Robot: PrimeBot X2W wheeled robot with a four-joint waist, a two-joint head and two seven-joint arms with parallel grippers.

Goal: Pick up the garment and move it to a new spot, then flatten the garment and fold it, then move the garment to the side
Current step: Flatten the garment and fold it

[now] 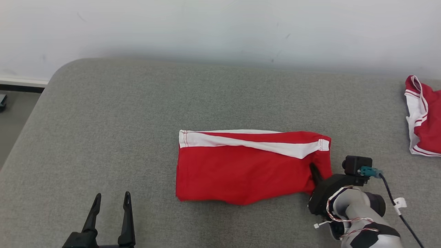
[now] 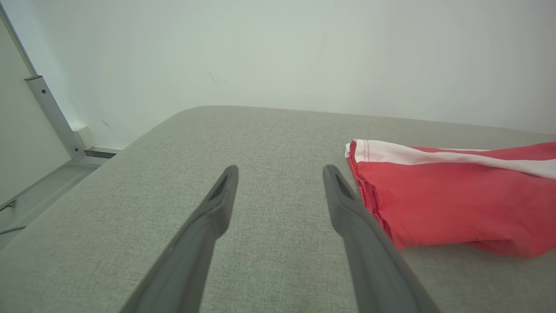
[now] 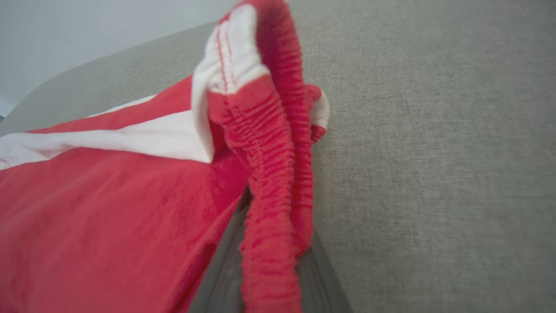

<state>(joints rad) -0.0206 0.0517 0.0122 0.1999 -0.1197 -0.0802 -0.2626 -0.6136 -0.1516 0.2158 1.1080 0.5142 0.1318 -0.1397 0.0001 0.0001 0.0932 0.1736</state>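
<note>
A wide grey fabric-covered counter (image 1: 103, 113) with a rounded corner stands against a plain white wall (image 1: 220, 27). On the left, a white skirting board (image 1: 20, 81) borders a strip of grey floor (image 1: 13, 120). The light is soft and even.

My left gripper (image 1: 113, 195) has two long, tapered black fingers (image 1: 126, 217). My right forearm (image 1: 361, 206) is pale grey, black-collared, laced with thin red-and-white wires (image 1: 356, 219); at its twelve o'clock sits a boxy black camera (image 1: 357, 164) with teal plug (image 1: 368, 171), dark cable (image 1: 408, 227) and white tag (image 1: 399, 203).

Red garment (image 1: 241, 172), white side stripe, folded flat, mid grey cushion (image 1: 120, 120), ribbed waistband rightward
</note>
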